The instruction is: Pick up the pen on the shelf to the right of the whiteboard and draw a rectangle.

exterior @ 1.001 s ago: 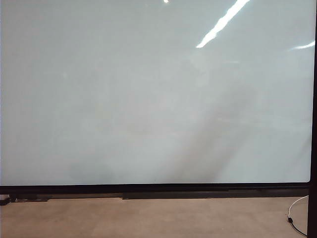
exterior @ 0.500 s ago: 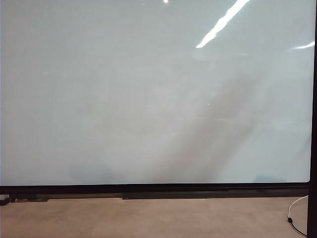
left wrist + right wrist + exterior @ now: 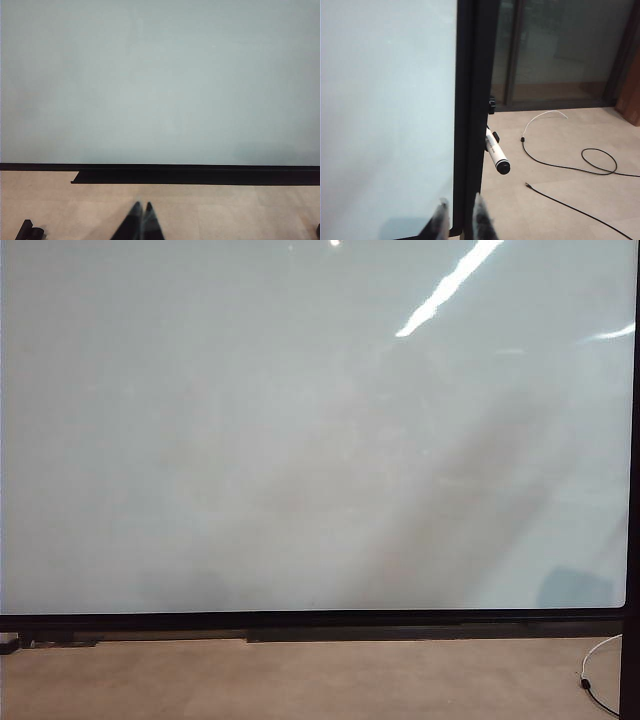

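Right end effector (image 3: 457,216) slightly parted, empty, at whiteboard's (image 3: 385,100) black edge, pen (image 3: 495,153) just beyond, jutting from that frame, untouched; left end effector (image 3: 142,214) pinched closed, empty, low before whiteboard's tray (image 3: 195,176).

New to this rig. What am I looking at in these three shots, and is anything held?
It is a two-armed robot facing a whiteboard, which is still blank. The exterior view comes from a fixed camera; no arm shows there. The other two views come from cameras on each wrist. The left gripper points at the board's lower edge, fingertips together, holding nothing. The right gripper is at the board's right frame, jaws slightly apart and empty. Beyond it the pen sticks out from a holder beside the frame. Cables lie on the floor.
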Tool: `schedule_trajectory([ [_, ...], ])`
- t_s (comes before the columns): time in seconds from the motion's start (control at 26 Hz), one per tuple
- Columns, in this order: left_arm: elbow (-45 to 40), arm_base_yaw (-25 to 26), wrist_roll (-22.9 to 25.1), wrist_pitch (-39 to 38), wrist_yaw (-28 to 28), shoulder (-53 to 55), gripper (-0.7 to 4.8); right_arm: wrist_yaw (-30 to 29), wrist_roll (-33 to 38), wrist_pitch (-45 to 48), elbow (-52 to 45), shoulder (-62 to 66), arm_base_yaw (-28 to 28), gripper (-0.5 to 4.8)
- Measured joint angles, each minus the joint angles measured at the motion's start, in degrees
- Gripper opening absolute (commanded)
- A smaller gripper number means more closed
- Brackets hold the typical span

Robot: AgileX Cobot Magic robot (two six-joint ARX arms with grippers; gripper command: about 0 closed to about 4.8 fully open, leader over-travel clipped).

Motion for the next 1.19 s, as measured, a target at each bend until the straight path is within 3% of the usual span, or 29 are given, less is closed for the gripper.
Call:
schedule_trajectory([
  [0.04,0.0,0.0,0.0,0.0,0.0,0.0,-0.04,-0.8,0.0,0.6,0.0,0.5,-0.8,1.32],
  [0.12,0.0,0.0,0.0,0.0,0.0,0.0,-0.05,-3.0,0.0,2.4,0.0,2.4,-3.2,1.60],
  [0.42,0.0,0.0,0.0,0.0,0.0,0.0,-0.05,-11.3,1.8,11.1,0.7,12.7,-9.8,1.62],
  [0.62,0.0,0.0,0.0,0.0,0.0,0.0,-0.04,-13.9,2.9,19.4,1.4,21.7,-10.2,1.78],
  [0.85,0.0,0.0,0.0,0.0,0.0,0.0,-0.04,-17.1,3.1,23.8,4.6,29.1,-10.2,1.83],
  [0.92,0.0,0.0,0.0,0.0,0.0,0.0,-0.05,-18.1,3.3,25.7,6.5,32.9,-10.2,2.30],
  [1.19,0.0,0.0,0.0,0.0,0.0,0.0,-0.04,-18.5,3.0,27.9,10.1,38.9,-10.8,2.34],
])
